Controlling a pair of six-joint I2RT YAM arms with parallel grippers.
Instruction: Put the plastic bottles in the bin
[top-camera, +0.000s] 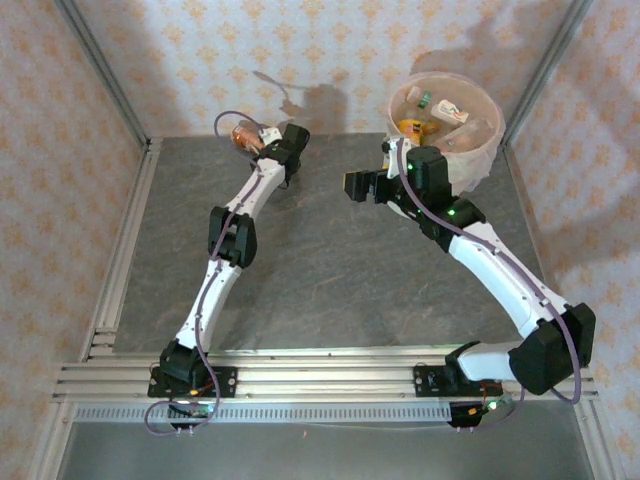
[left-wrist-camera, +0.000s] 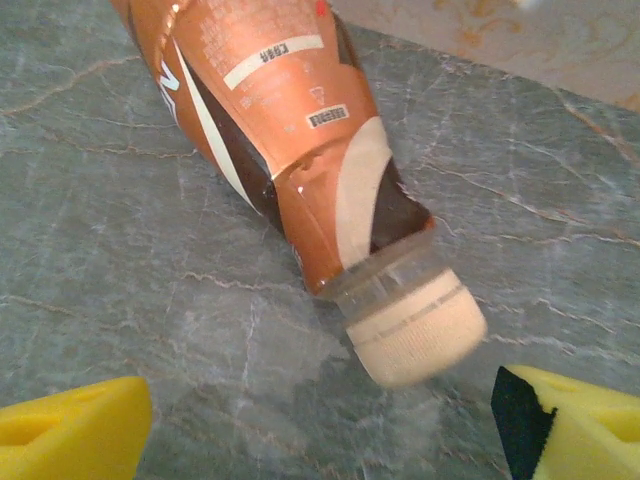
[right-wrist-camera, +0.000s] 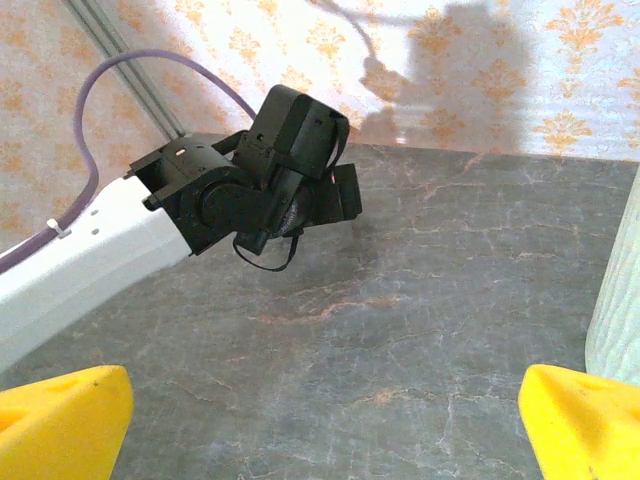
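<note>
left hand (left-wrist-camera: 320, 430) open, brown-label bottle (left-wrist-camera: 300, 170) lying ungripped on counter (left-wrist-camera: 120, 280) at its 12 o'clock, cap toward it; right hand (right-wrist-camera: 320, 420) open, empty; bin (top-camera: 480, 160) at counter's 1 o'clock holds several bottles (top-camera: 412, 127).

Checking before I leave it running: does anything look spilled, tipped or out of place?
One brown-labelled bottle lies on its side on the table at the far left, apart from the bin, cap on, no spill visible. The open left gripper faces its cap. Nothing else stands out.
</note>
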